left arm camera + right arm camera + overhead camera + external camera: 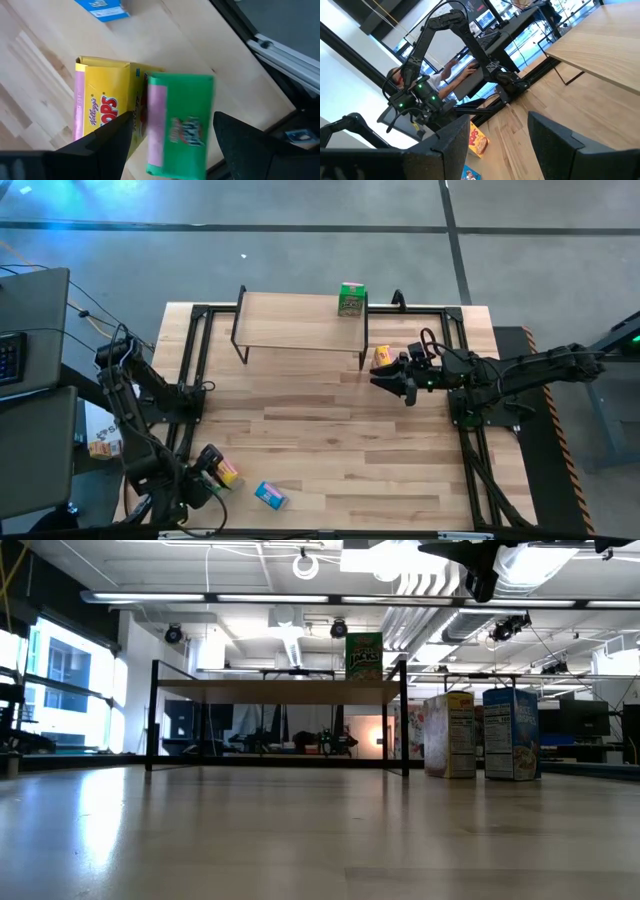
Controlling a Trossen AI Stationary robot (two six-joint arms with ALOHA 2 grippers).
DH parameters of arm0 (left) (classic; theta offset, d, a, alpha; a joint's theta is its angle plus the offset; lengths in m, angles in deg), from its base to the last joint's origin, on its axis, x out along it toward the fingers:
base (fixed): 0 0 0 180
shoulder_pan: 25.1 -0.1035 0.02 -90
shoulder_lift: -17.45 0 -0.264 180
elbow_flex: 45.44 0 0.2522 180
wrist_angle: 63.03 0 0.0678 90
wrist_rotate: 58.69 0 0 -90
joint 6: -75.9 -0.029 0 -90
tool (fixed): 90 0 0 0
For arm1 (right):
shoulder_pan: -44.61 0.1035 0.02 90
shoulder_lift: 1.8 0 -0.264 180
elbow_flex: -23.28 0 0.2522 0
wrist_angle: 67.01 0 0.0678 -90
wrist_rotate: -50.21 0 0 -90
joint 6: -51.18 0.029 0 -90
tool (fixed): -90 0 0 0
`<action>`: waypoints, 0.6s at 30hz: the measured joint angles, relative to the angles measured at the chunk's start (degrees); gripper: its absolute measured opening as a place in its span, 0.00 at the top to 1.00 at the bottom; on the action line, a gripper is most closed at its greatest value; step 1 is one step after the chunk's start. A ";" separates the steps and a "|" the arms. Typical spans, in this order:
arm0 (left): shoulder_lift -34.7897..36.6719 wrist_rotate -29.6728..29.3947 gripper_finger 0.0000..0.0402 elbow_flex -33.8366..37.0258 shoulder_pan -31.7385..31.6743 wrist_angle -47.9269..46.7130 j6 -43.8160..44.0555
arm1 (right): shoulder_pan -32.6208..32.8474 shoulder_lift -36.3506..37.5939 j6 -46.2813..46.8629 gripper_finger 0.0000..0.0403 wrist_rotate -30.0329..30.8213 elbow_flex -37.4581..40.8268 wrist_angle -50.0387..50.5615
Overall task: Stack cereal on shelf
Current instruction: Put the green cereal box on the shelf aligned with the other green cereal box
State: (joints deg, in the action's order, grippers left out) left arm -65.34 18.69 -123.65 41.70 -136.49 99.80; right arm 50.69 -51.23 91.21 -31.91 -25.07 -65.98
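One green cereal box [352, 299] — atop shelf [290, 322]

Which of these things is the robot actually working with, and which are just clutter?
Job: shelf; shelved green box; green box, yellow box, blue box at left gripper; second yellow box beside right gripper.
Clutter: keyboard; person.

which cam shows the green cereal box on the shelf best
The low view: the green box stands upright on the shelf, front facing the camera. The high view shows its front and its top. The right wrist view misses it; the left wrist view shows a second green box.
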 joint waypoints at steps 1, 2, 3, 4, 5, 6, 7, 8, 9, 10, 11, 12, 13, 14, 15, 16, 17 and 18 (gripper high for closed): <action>0.00 0.33 0.34 0.00 0.45 0.00 0.05 | 0.00 0.00 0.00 0.51 0.00 0.00 0.00; 0.00 0.60 0.34 0.00 0.88 -0.01 0.03 | 0.00 0.00 0.00 0.51 0.00 0.00 0.00; 0.00 0.62 0.34 0.00 1.29 0.00 0.01 | 0.00 0.00 0.00 0.51 0.00 0.00 -0.01; 0.00 0.53 0.34 0.00 1.65 0.00 0.05 | 0.00 0.00 0.00 0.51 0.00 0.00 -0.01; 0.00 0.39 0.34 0.00 1.98 0.02 0.49 | 0.00 -0.01 0.00 0.51 0.00 0.00 0.00; 0.00 0.21 0.34 0.00 2.21 0.02 1.19 | 0.00 0.00 0.00 0.51 0.07 0.00 -0.01; 0.00 -0.04 0.34 0.00 2.46 0.00 1.53 | 0.00 -0.02 0.00 0.51 0.34 0.00 -0.02; 0.00 -0.35 0.34 0.00 2.68 0.02 1.50 | 0.00 -0.02 0.02 0.51 0.69 0.00 0.00; 0.00 -1.11 0.34 0.00 2.86 0.00 1.48 | 0.00 -0.02 0.00 0.51 0.70 0.00 -0.02; 0.00 -1.91 0.34 0.00 3.03 0.01 1.50 | 0.00 -0.02 0.00 0.51 0.72 0.00 -0.02; 0.00 -2.70 0.34 0.00 3.08 0.01 1.52 | 0.00 -0.02 0.00 0.51 0.72 0.00 -0.02; 0.00 -3.18 0.34 0.00 3.09 0.00 1.55 | 0.00 -0.02 0.00 0.51 0.73 0.00 -0.01; 0.00 -3.45 0.34 0.00 3.06 0.01 1.51 | 0.00 -0.02 0.00 0.51 0.74 0.00 -0.02; 0.00 -3.56 0.34 0.00 3.06 0.02 1.51 | 0.00 -0.02 0.00 0.51 0.74 0.00 -0.02; 0.00 -3.58 0.34 0.00 3.05 0.00 1.53 | 0.00 -0.02 0.00 0.51 0.75 0.00 -0.02; -0.02 -3.62 0.34 0.00 3.04 0.01 1.60 | 0.00 -0.02 0.00 0.51 0.81 0.00 -0.02; -0.02 -3.63 0.34 0.00 3.04 0.01 1.89 | 0.00 -0.02 0.00 0.51 0.88 0.00 -0.02; -0.02 -3.64 0.34 0.00 3.05 0.00 1.99 | 0.00 -0.02 0.02 0.51 0.90 0.00 -0.02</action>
State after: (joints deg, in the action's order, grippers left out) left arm -65.36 15.05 -123.65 44.75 -136.49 101.79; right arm 50.69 -51.26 91.23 -31.01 -25.07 -66.00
